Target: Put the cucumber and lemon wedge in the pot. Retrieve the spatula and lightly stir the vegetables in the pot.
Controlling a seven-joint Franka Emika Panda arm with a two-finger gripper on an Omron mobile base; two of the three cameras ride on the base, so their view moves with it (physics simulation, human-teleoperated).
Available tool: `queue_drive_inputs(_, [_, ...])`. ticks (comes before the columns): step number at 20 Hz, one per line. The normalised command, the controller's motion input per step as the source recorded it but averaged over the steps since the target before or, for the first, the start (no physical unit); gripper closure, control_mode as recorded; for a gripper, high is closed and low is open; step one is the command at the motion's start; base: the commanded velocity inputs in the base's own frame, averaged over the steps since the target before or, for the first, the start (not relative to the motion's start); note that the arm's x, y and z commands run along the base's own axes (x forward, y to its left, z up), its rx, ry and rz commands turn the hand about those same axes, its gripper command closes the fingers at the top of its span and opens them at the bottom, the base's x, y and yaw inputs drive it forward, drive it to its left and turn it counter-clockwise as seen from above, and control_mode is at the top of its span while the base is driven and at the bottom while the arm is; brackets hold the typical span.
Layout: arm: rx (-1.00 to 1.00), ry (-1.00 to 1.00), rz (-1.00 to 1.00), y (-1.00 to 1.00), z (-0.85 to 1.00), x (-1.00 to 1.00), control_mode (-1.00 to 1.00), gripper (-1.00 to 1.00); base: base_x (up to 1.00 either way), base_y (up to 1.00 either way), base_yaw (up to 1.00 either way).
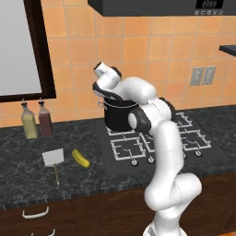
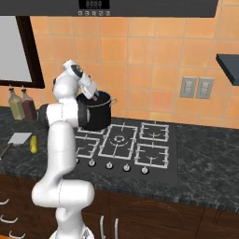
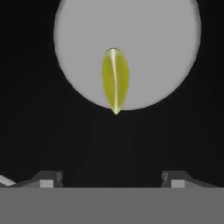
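The black pot (image 1: 119, 119) (image 2: 99, 117) stands on the stove's back left burner. My gripper (image 1: 112, 97) (image 2: 95, 96) points down into its mouth and is open, its tips (image 3: 113, 178) wide apart with nothing between them. Below them, a yellow-green pointed piece that looks like the lemon wedge lies loose over the pot's grey floor (image 3: 148, 39). The curved yellow banana (image 1: 80, 158) (image 2: 33, 143) lies on the dark counter left of the stove. Next to it lies the spatula (image 1: 53, 158) (image 2: 19, 138), white blade and thin tan handle.
Two glass bottles (image 1: 29, 122) (image 2: 15, 106) stand against the tiled wall at the back left. The stove (image 1: 184, 138) (image 2: 140, 149) has several grates and front knobs. A range hood (image 1: 161, 7) hangs above. The counter's front edge runs just beyond the spatula handle.
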Motion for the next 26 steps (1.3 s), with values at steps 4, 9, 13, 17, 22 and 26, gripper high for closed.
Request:
queue_drive_inputs(4, [0.0, -0.11, 0.0, 0.16, 0.99, -0.3, -1.0, -1.0, 0.0, 0.0, 0.0])
queue_drive_inputs(9, [0.07, -0.11, 0.04, 0.49, 0.58, -0.84, -1.0, -1.0, 0.0, 0.0, 0.0])
queue_drive_inputs(13, [0.15, -0.15, 0.11, 0.66, 0.18, -1.0, -1.0, -1.0, 0.0, 0.0, 0.0])
queue_drive_inputs(17, [0.18, -0.18, 0.13, 0.55, 0.05, -1.0, -1.0, -1.0, 0.0, 0.0, 0.0])
queue_drive_inputs(22, [0.25, -0.12, 0.17, 0.43, 0.0, -1.0, -1.0, -1.0, 0.0, 0.0, 0.0])
queue_drive_inputs(26, [0.38, 0.07, 0.29, 0.38, -0.3, -0.96, -1.0, -1.0, 0.0, 0.0, 0.0])
